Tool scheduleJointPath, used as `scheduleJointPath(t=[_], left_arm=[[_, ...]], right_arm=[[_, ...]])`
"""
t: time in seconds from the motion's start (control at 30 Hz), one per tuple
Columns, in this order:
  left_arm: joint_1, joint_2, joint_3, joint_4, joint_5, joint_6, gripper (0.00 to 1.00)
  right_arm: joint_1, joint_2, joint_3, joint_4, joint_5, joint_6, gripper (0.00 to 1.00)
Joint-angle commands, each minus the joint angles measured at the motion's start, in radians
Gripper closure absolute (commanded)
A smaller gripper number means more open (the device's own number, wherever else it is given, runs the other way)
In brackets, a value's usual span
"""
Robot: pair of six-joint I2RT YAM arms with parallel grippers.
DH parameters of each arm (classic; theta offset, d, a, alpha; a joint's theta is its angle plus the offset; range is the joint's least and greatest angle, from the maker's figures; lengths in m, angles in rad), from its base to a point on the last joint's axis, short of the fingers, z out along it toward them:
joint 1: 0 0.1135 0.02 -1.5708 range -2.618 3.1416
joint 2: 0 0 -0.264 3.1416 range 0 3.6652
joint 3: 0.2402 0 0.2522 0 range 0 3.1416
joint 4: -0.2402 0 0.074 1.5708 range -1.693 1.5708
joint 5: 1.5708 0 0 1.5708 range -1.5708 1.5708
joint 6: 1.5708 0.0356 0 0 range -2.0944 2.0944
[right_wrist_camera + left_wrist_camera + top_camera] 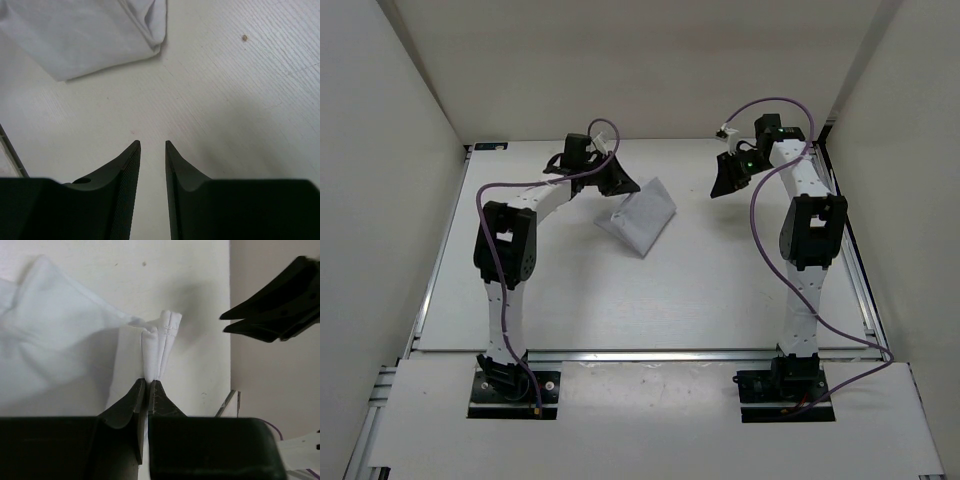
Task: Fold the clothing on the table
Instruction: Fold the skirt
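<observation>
At the near edge of the table (650, 300), two black base plates (515, 392) sit side by side. The left arm (498, 300) and the right arm (803, 300) rise from them and reach toward the far edge. The clothing (642, 218) lies in the far half of the table, about midway between its left and right edges. It is a white, partly folded piece with one corner pointing toward the near edge and its far-left part drawn up off the surface. There the left gripper (150, 385) is clamped on a bunched, stitched hem of the clothing. In the left wrist view the two black fingertips press together with the doubled fabric standing up between them, and the rest of the cloth spreads away to the left in soft wrinkles. The right gripper (152, 145) hangs over bare tabletop between the clothing and the right edge, apart from the cloth. Its jaws stand a narrow gap apart with nothing between them. Its wrist view shows the cloth's folded edge ahead of the fingers and a small brown speck (244, 38) on the surface. A pale back wall (650, 70) stands beyond the far edge.
</observation>
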Motion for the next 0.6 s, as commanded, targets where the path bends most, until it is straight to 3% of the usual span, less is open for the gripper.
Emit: scheduleJointPath(t=[0.0, 0.37, 0.57], left_arm=[[-0.002, 0.0, 0.082, 0.017, 0.043, -0.038, 1.0], [-0.001, 0.07, 0.264, -0.02, 0.074, -0.092, 1.0], [-0.094, 0.048, 0.16, 0.05, 0.059, -0.127, 1.0]], right_arm=[[0.007, -0.013, 0.016, 0.005, -0.009, -0.001, 0.68], [0.013, -0.007, 0.018, 0.016, 0.005, 0.014, 0.69], [0.007, -0.018, 0.004, 0.02, 0.009, 0.014, 0.69]])
